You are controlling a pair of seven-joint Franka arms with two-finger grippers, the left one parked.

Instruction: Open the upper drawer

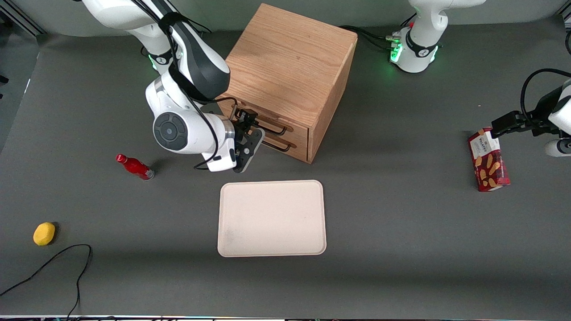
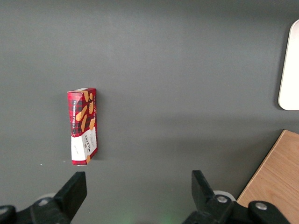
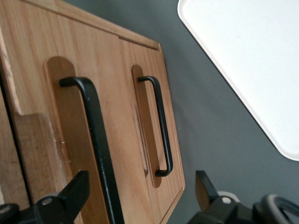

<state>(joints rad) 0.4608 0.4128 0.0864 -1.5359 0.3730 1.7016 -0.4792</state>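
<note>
My claw (image 1: 248,133) sits right in front of the cabinet (image 1: 290,67), level with the drawer fronts. In the wrist view my fingers (image 3: 74,193) are spread wide, nothing pinched. The black handle (image 3: 96,140) of the upper drawer (image 1: 285,122) runs into the gap between them, closer to one finger than the other.

The upper drawer is the topmost of two oak fronts in the cabinet and looks flush, not pulled out. The lower drawer (image 3: 154,121) with its matching handle (image 3: 161,126) sits just beneath, also shut.

Step in hand: lining up on the handle, grasp not yet made. Task barely begun, as I judge it.

Next move calls for nudging forward so the bar sits deep between the fingers, centring it, closing on it, then a straight pull away from the cabinet front. From the front view I can't quite tell whether the fingers already straddle the bar or stop just short.

Watch for: slipping onto the lower handle, or pulling at an angle and jamming the drawer.

Tray (image 1: 272,218) lies on the surface (image 1: 401,249) nearer the front camera, in the pull path but low.
</note>
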